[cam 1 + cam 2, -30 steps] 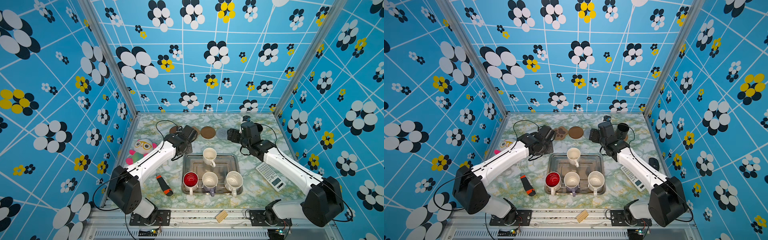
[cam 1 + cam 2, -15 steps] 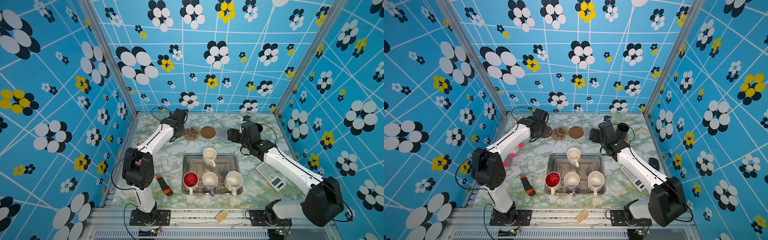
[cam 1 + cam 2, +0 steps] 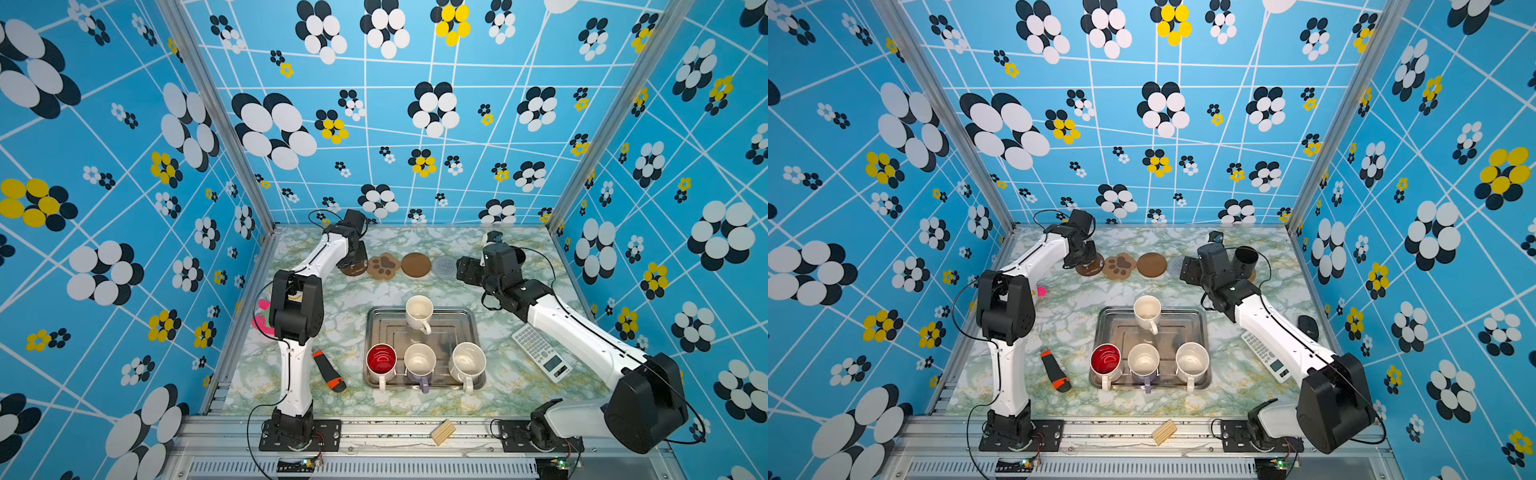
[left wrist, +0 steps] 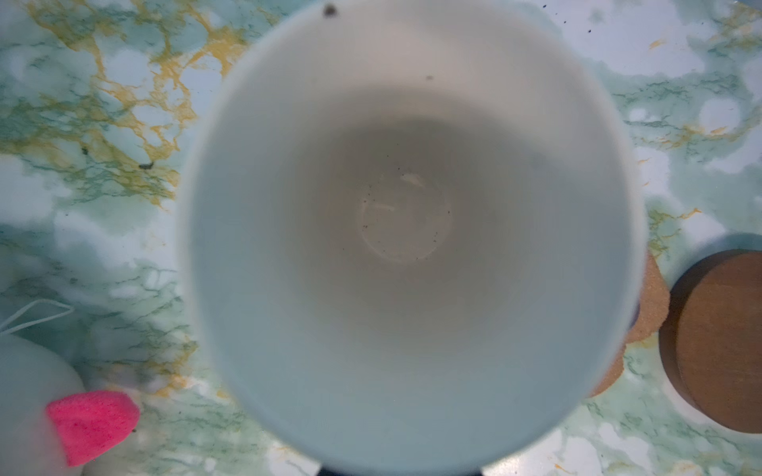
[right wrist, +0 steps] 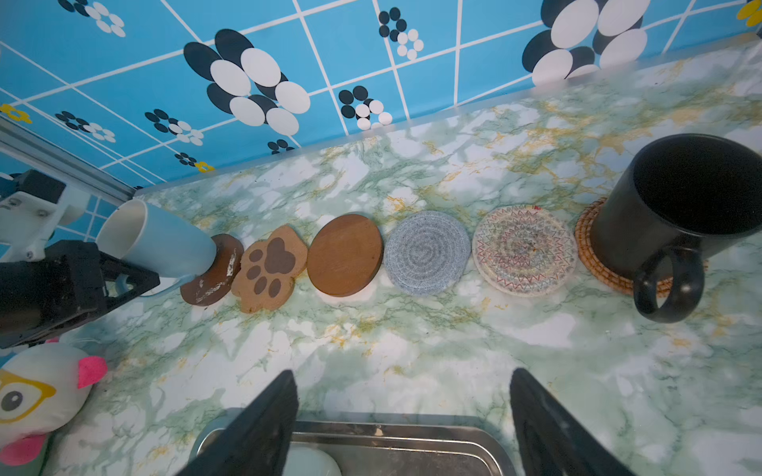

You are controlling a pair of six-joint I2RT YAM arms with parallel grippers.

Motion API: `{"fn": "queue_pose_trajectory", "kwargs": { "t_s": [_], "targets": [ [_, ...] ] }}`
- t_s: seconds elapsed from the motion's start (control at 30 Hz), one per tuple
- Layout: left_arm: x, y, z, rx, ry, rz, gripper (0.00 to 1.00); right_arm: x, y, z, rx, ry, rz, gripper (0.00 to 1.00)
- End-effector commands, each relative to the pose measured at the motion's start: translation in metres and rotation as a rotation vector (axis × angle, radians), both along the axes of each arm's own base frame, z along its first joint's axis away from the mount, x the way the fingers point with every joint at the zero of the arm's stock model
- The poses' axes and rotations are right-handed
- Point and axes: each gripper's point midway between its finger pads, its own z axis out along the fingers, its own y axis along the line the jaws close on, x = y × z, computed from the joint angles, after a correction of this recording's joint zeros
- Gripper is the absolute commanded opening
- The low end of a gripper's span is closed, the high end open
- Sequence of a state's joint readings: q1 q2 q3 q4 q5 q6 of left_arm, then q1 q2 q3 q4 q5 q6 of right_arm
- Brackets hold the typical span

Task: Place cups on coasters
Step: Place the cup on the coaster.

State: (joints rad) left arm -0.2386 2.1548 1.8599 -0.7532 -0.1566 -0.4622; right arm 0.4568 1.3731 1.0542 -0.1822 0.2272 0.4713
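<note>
Light blue mug (image 5: pixel 165 241): upright, mouth up, base against the left part of the dark brown disc coaster (image 5: pixel 214 272), at the far left of the tabletop (image 3: pixel 340 307). Cannot tell whether the base lies flat on the disc.

Left tool (image 5: pixel 123 283): clamped on this mug at its handle side. The left wrist view looks straight down into the pale interior.

Row continuing right along the far side, all bare: paw coaster (image 5: pixel 270 268), second brown disc (image 5: pixel 344 253), grey woven coaster (image 5: pixel 426 253), whitish woven coaster (image 5: pixel 523 249).

Rattan coaster (image 5: pixel 585 251), far right: carries the black mug (image 5: pixel 676 214), upright.

Right tool (image 5: pixel 406 428): jaws wide apart, nothing between them, above the far rim of the steel tray (image 3: pixel 449 328).

Tray contents:
- At the far edge: far cream mug (image 3: pixel 419 311).
- Near row, left to right: red-inside mug (image 3: pixel 381 359), lavender mug (image 3: pixel 419 362), near cream mug (image 3: pixel 467 361).
</note>
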Motion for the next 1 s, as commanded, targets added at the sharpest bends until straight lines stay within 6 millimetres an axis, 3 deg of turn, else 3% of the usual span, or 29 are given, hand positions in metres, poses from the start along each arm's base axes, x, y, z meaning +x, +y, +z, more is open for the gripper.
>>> {"fn": "queue_pose_trajectory", "kwargs": {
  "t_s": [0.0, 0.97],
  "targets": [
    [0.017, 0.0, 0.021, -0.011, -0.065, -0.012, 0.0, -0.004, -0.008, -0.004, -0.033, 0.015, -0.012, 0.83],
    [0.0, 0.002, 0.007, -0.013, -0.005, -0.004, 0.0, -0.004, -0.006, -0.004, -0.032, 0.017, -0.006, 0.83]
  ]
}}
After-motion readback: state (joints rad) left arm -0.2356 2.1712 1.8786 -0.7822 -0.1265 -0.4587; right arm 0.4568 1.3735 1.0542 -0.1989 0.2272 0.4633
